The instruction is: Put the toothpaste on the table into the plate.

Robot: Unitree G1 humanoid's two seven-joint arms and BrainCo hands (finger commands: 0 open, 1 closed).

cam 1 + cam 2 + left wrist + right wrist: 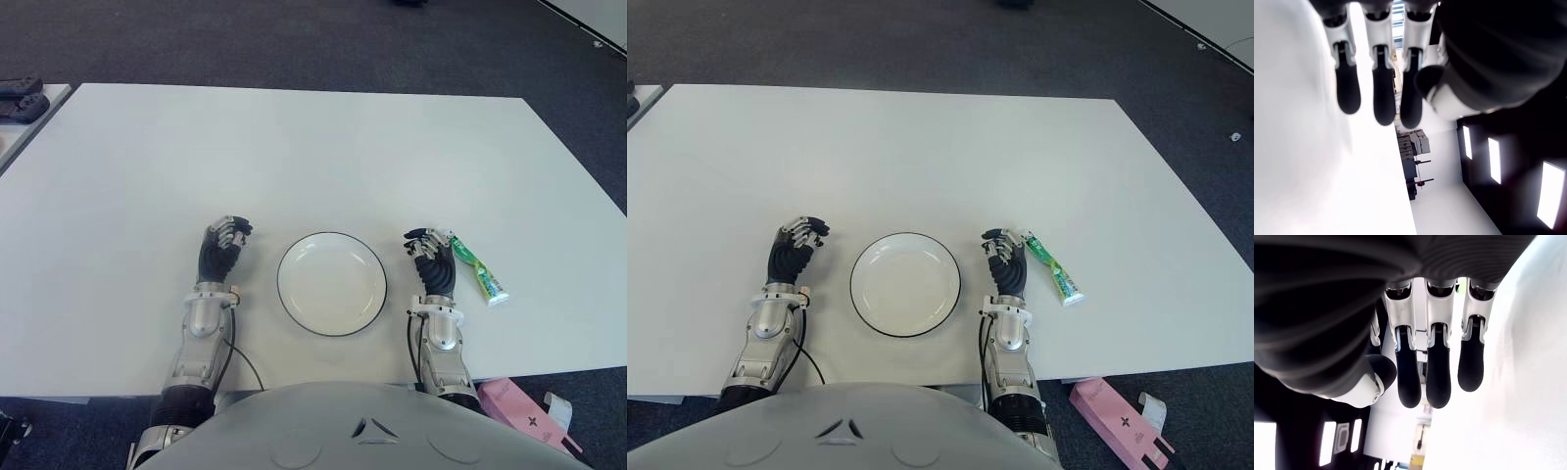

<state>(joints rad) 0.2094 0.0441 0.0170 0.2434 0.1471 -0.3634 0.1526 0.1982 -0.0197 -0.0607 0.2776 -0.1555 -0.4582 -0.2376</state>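
A green and white toothpaste tube (477, 268) lies flat on the white table (294, 147), right of the plate. Its cap end points away from the table's front edge. The white plate (331, 284) with a dark rim sits near the front edge and holds nothing. My right hand (431, 257) shows between plate and tube, just left of the tube; whether it touches the tube I cannot tell. Its fingers (1432, 377) hang relaxed and hold nothing. My left hand (225, 245) shows left of the plate, its fingers (1374, 98) loosely bent around nothing.
A pink box (524, 411) lies on the floor past the table's front right corner. Dark objects (20, 98) sit on a second surface at the far left. Dark carpet surrounds the table.
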